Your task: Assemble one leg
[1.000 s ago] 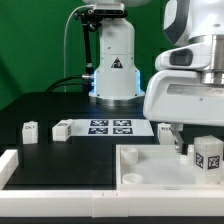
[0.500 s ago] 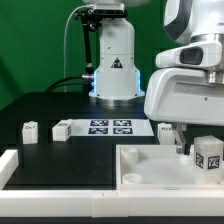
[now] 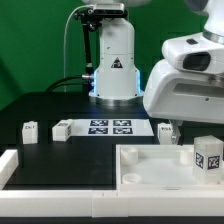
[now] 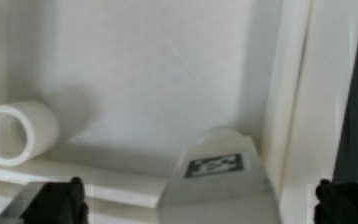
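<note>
Change: since a second ago my arm has lifted and drawn up toward 11 o'clock in the exterior view, so the leg (image 3: 208, 156) it was crowding now stands clear.
Meaning: as I judge it, this leg is seated in the tray's corner and I am backing off (the step looks close to done, though I cannot see the joint itself).
Gripper: my gripper (image 4: 197, 199) is spread wide, both fingertips (image 4: 57, 199) dark at the frame's edge, nothing between them.
Leg position: upright inside the tray (image 3: 140, 172), at its 3 o'clock end, just beside the rim; the wrist view shows it (image 4: 217, 165) directly under me.
Other legs: two more (image 3: 31, 131) wait on the table at 9 o'clock, by the marker board (image 3: 110, 127).
Writing: only black-and-white tags, plus a triangular warning sticker (image 3: 117, 63) on the arm base; no readable words.
</note>
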You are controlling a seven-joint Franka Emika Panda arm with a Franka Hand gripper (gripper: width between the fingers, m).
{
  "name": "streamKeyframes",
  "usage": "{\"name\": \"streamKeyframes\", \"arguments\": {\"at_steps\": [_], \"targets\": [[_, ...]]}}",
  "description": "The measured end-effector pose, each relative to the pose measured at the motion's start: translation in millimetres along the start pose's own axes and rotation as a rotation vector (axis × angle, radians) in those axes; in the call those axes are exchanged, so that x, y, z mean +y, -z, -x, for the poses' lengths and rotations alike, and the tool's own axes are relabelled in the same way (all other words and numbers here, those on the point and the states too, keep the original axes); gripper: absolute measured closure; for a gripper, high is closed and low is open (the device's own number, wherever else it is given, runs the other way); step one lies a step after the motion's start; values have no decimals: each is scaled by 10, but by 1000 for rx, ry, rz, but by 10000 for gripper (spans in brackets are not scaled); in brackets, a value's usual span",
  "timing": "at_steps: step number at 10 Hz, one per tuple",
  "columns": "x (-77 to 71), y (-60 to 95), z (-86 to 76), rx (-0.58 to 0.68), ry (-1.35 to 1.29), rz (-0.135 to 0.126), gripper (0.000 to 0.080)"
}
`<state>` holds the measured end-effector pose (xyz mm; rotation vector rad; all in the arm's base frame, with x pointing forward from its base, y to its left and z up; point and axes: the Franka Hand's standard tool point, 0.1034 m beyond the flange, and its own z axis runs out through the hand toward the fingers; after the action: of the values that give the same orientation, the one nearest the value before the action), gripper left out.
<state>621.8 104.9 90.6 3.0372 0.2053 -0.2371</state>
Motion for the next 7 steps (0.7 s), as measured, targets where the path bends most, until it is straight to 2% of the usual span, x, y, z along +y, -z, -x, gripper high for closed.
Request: {"name": "streamKeyframes", "arguments": {"at_steps": [2,4,5,7], "targets": [[109,163,-47,38,40,-20,150],[209,162,-11,48,2,-71,150],[229,159,-9,46,2,-58,150],[241,158,-9,46,0,-58,150]]}}
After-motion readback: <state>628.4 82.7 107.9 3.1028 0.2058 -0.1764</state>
